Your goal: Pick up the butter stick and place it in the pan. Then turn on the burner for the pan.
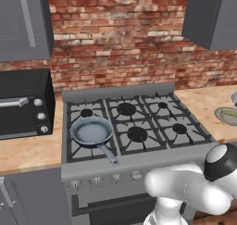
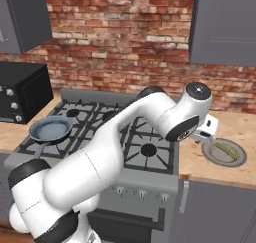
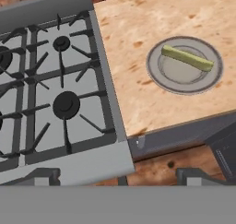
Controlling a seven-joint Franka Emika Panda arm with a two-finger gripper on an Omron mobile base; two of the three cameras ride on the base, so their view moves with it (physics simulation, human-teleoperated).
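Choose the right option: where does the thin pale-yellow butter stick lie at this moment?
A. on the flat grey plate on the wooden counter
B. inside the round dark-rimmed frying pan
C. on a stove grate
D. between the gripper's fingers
A: the hand view shows the thin pale-yellow butter stick lying across the flat grey plate on the wooden counter, right of the stove.

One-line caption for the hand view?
Butter stick lying on a grey plate on the counter, right of the stove.
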